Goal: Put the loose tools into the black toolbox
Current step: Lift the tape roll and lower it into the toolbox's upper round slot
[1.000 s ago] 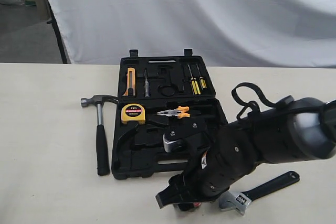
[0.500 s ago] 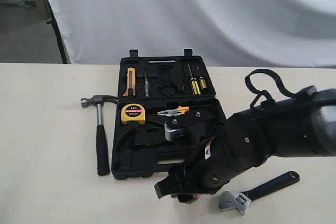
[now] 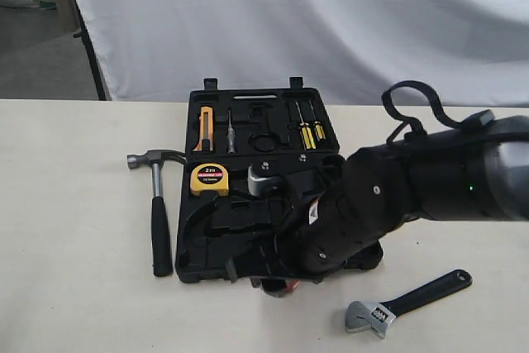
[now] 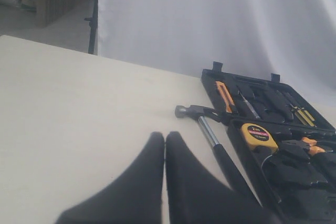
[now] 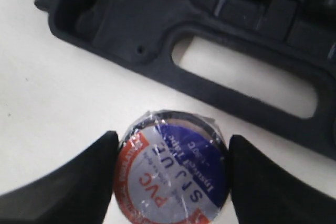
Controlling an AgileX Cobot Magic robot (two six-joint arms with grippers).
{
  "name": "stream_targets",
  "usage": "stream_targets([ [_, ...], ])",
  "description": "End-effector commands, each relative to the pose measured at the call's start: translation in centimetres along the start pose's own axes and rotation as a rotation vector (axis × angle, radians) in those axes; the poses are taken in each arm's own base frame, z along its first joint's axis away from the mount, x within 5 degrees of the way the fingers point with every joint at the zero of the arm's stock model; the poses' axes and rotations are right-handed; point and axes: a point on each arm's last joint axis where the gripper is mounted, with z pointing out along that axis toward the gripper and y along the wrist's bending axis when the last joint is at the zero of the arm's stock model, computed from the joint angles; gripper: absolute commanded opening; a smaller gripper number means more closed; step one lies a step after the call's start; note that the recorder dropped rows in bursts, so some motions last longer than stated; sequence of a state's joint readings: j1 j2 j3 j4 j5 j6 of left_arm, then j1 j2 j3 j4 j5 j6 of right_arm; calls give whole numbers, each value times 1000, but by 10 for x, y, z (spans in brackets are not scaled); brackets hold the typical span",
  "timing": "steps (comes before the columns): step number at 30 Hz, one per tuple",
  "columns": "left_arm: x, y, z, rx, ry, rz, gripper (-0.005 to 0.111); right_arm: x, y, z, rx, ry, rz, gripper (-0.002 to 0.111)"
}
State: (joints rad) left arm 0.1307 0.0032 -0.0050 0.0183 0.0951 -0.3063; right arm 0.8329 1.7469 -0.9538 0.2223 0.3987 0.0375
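The right arm [image 3: 397, 200] stretches across the middle, its forearm rising behind the claw and its wrist bent down. The right gripper [image 5: 173, 148] stands wide, one dark finger [image 5: 84, 182] pressed on each side of the tape roll [image 5: 173, 179]. The left gripper [image 4: 165, 137] has its two fingers together, tips touching.

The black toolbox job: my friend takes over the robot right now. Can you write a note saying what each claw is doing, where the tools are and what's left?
Right claw: shut on the tape roll, over the table just outside the toolbox's slot-handle edge.
Left claw: shut, empty, over bare table beside the hammer.
Toolbox: open, both halves flat.
Hammer: on the table along the toolbox's left side.
Wrench: on the table near the toolbox's front right corner.
Done: tape roll picked up; none of the three is in the box.
Left: put the tape roll in, then the hammer and wrench.
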Motion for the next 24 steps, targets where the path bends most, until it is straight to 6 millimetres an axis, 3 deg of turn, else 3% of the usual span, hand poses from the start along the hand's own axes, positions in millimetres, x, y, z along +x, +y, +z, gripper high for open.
stream_targets([
  [1,-2,1,0,-21,-20,0,1,-20,5,-11,-15,-69,-10,0],
  [15,-2,1,0,-21,-20,0,1,-88,15,-38,21,-405,-205,0],
  [20,-2,1,0,-21,-20,0,1,-109,14,-29,38,-535,-262,0],
  [22,-2,1,0,-21,-20,0,1,-122,4,-22,55,-545,-240,0],
  [24,-2,1,0,-21,-20,0,1,-141,-19,-6,81,-562,-167,0],
])
